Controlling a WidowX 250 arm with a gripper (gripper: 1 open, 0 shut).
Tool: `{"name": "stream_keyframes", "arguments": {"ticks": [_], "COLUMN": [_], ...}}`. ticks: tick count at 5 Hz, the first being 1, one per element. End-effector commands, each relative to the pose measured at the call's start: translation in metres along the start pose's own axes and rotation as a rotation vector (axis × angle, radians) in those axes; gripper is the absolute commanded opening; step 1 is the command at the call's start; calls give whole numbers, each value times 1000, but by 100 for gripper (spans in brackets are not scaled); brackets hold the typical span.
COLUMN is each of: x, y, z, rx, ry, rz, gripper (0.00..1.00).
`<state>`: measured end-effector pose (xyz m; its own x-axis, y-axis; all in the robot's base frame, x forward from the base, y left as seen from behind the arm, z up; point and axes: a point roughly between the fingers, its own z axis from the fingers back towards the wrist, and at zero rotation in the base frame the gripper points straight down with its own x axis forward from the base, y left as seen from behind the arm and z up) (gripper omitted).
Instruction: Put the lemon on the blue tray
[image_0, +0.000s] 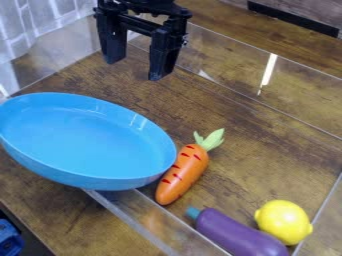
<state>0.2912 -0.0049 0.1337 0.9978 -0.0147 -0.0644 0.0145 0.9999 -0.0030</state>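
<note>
The lemon (283, 221) is a small glossy yellow fruit at the bottom right, resting against the right end of a purple eggplant (237, 233). The blue tray (27, 150) is a large shallow oval dish on the left of the wooden table, with nothing in it. My gripper (138, 55) hangs at the top centre, pointing down, its two black fingers (162, 58) spread open with nothing between them. It is well above and left of the lemon and beyond the tray's far rim.
An orange carrot (183, 171) with green leaves lies just right of the tray's rim. Clear plastic walls (227, 75) enclose the wooden table area, one running along the right and one along the near side.
</note>
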Motion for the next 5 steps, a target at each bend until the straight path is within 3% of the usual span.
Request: {"name": "stream_keyframes", "arguments": {"ticks": [1, 2, 4, 5], "x": [-4, -10, -18, -14], "y": [-3, -21, -98, -131], "z": [-12, -28, -42, -53], "rx": [0, -4, -13, -22], "ry": [13, 11, -29, -58], "rz": [-14, -29, -131, -134], "gripper": [100, 100, 100, 100]}}
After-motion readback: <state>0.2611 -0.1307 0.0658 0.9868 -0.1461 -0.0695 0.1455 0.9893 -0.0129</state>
